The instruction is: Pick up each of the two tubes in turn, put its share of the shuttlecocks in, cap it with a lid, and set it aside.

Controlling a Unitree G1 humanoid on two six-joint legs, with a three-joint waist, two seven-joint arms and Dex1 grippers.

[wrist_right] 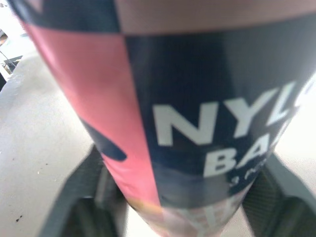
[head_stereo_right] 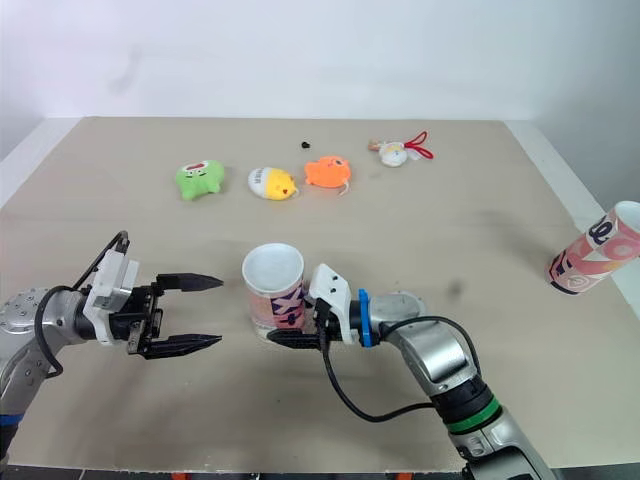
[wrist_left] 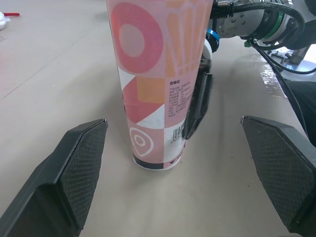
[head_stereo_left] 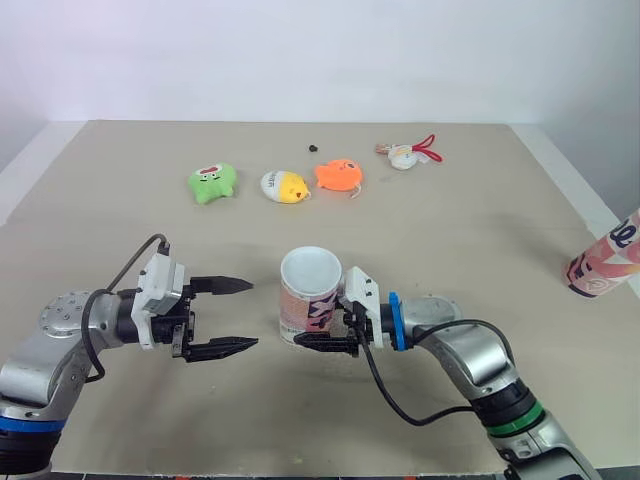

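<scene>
One upright tube, lid on

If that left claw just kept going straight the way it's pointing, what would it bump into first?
The upright tube. It stands straight ahead of the open left gripper, in line with the gap between its fingers, with the right gripper clamped on it. Depth is hard to judge.

Upright tube: pink, orange & white geometric blocks, navy panel w/ white lettering, white lid. Second tube: pink, white, navy. Green plush, yellow-white toy, orange toy, white toy w/ red loop. Beige table.
</scene>
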